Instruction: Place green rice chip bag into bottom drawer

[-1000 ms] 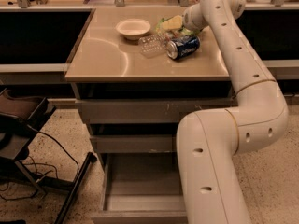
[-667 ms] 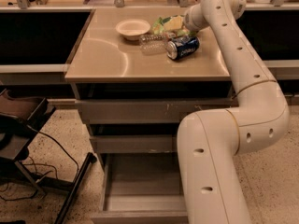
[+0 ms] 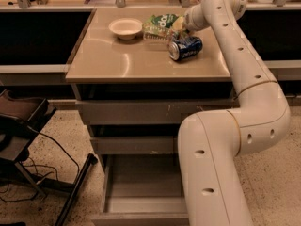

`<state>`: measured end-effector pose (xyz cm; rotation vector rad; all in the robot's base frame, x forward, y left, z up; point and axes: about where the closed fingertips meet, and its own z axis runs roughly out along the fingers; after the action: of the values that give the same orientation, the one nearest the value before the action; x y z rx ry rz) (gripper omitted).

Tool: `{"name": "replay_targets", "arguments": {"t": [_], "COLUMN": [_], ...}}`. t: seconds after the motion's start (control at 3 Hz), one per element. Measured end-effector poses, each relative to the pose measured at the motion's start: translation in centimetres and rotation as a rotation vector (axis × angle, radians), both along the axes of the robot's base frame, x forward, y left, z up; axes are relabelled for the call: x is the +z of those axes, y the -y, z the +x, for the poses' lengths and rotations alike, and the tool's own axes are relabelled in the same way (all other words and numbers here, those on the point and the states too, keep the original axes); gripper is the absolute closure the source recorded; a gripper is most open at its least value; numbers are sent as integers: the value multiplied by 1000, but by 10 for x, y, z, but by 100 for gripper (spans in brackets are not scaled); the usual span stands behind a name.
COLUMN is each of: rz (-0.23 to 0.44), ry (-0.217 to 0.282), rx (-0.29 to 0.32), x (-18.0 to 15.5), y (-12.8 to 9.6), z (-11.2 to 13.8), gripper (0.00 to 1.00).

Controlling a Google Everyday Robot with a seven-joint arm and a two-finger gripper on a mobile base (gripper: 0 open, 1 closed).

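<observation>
We see the crinkled bright-green foil rice chip bag [image 3: 159,25] by the counter's [image 3: 117,62] far edge, between a round white bowl [image 3: 125,28] and the gripper [image 3: 180,27], whose hold we cannot tell, a tipped blue soda can [image 3: 186,48] beside them, bare surface toward the front-left corner, and the deep grey bottom drawer [image 3: 141,185] pulled open, floor bare.

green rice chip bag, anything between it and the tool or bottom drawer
Toward the drawer, a clear plastic bottle and the blue can. The tool is at the right edge of the green rice chip bag; the blue can lies nearer the front. The bottom drawer stands open.
</observation>
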<state>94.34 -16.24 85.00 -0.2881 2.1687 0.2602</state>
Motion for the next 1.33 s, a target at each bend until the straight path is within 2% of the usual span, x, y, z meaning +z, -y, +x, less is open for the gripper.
{"name": "replay_targets", "arguments": {"t": [0.33, 0.67, 1.0, 1.33], "rz": [3, 44, 106, 157], "ry": [-5, 24, 98, 178], "rx": [15, 56, 115, 139], "x": [-5, 9, 59, 121], "y": [-3, 1, 15, 40], "z": [-1, -8, -29, -58], "gripper": [88, 100, 100, 100]}}
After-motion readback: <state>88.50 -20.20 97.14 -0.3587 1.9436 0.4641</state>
